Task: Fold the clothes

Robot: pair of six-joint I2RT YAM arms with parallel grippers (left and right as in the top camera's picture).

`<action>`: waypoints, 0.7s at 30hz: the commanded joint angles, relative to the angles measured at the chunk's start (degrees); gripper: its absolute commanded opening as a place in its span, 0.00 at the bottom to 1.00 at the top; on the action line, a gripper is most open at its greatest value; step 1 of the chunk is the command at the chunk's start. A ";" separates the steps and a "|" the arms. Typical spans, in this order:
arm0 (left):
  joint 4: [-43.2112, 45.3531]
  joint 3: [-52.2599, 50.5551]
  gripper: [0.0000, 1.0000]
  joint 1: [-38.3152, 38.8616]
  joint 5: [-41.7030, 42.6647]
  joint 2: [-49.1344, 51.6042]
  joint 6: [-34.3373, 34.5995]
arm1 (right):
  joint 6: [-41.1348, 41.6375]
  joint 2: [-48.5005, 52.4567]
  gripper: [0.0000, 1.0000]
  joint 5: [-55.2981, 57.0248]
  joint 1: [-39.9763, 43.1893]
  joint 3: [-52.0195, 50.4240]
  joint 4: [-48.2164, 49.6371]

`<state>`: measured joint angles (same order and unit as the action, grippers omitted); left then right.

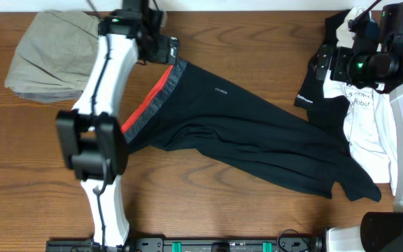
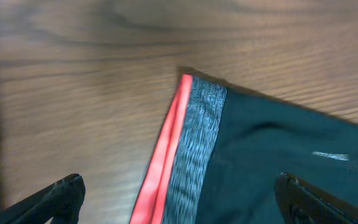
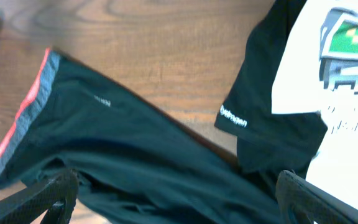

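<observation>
Overhead, brown wood-grain table (image 1: 187, 206), black pants (image 1: 257, 133) sprawled

Wooden table (image 1: 208, 210): brown, grain running left to right. Khaki trousers (image 1: 47, 56): bunched in heap at far left corner. White T-shirt (image 1: 366, 126): at right side, black sleeves, white lettering on sleeve hem (too small to read), green-and-grey blocky print on chest.

The pants (image 1: 257, 133) lie on the table (image 1: 208, 210), stretching from my left gripper (image 2: 179, 183) to under my right gripper (image 3: 178, 180). Their waistband (image 2: 194, 137) lies beneath my left jaws. Trousers (image 1: 47, 56) lie left of those jaws. A shirt (image 3: 347, 93) lies ahead and right of my right jaws, overlapping the pants.
</observation>
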<state>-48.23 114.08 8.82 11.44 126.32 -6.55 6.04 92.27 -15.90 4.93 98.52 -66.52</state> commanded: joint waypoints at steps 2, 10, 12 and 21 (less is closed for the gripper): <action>1.05 2.10 0.99 0.81 -0.59 4.35 -5.75 | -1.95 -0.11 0.99 -0.39 0.13 -0.07 -1.09; 4.50 2.08 0.99 0.96 -1.55 8.74 -8.46 | -2.05 -0.11 0.99 -0.17 0.13 -0.07 -1.16; 5.31 2.08 0.99 1.09 -1.55 9.16 -8.48 | -2.08 -0.11 0.99 0.33 0.13 -0.09 -1.14; 5.11 1.88 0.98 3.04 -0.07 12.09 -11.78 | -2.49 -0.09 0.99 1.11 0.13 -0.09 -1.20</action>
<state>-42.78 114.59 10.70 10.48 136.59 -16.16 4.69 92.36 -15.40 4.93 98.50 -67.72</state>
